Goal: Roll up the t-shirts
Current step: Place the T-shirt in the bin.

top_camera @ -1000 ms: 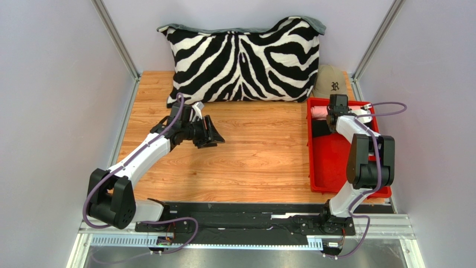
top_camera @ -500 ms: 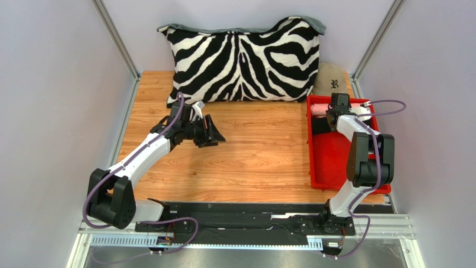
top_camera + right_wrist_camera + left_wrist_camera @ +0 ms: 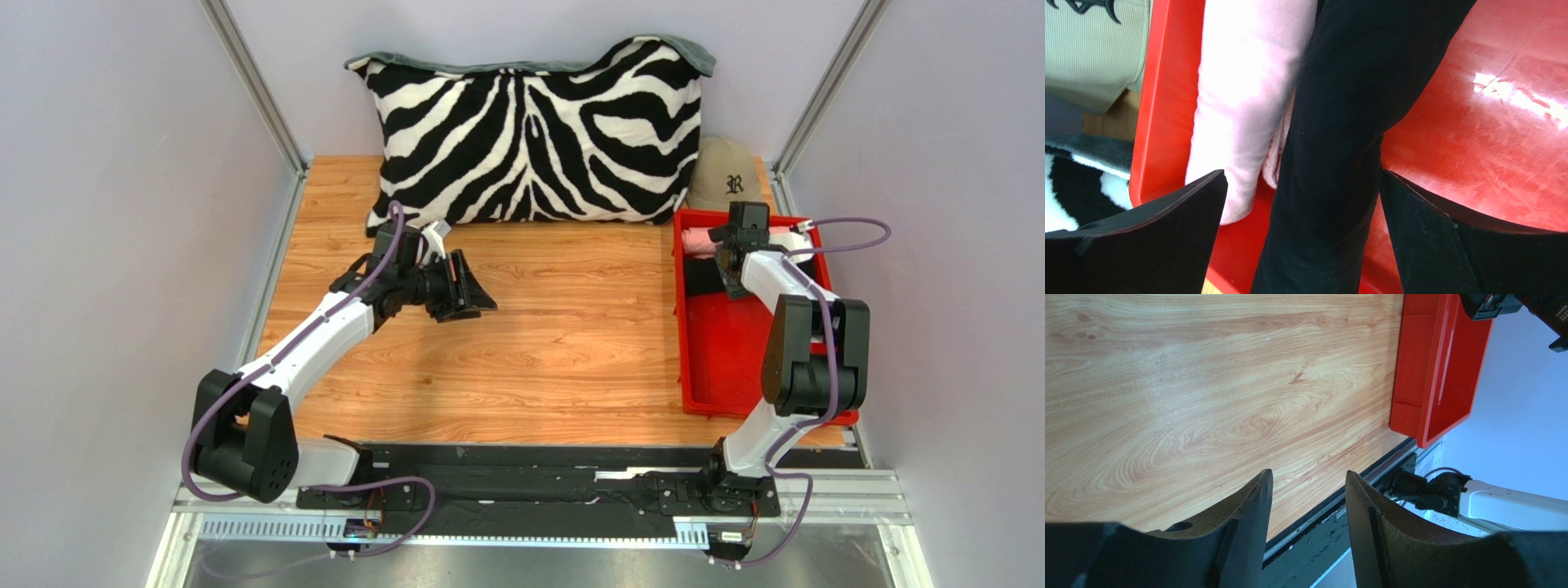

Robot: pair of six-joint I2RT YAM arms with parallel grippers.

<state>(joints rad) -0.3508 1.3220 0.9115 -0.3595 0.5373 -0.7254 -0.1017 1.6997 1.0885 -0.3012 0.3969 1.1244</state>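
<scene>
Black t-shirt: plain black cloth shirt (image 3: 1339, 122), rolled into a long bundle, lying across the far end of the tray; in the top view part of it is hidden under the right arm.
Pink t-shirt: salmon pink cloth shirt (image 3: 1247, 92), also rolled, lying in the same tray on the far side of the black t-shirt and touching it along its length, close against the tray's far wall.
Red tray: shallow red plastic tray (image 3: 736, 355) on the right side of the table; its near part shows bare glossy floor.
Right gripper: black two-finger pincer (image 3: 1300, 180) hanging over the tray's far end, its fingers spread wide with the black t-shirt between them and not clamped on it; the left finger sits over the end of the pink t-shirt.
Left gripper: black two-finger pincer (image 3: 1308, 476) above bare wood left of centre, well apart from the tray, its fingers parted with nothing between them.
Table: light wood-grain tabletop (image 3: 552, 355).
Cap: tan corduroy baseball cap (image 3: 724, 178) just beyond the tray's far edge.
Pillow: black-and-white zebra-striped pillow (image 3: 534, 129) propped along the back of the table, beside the cap.
</scene>
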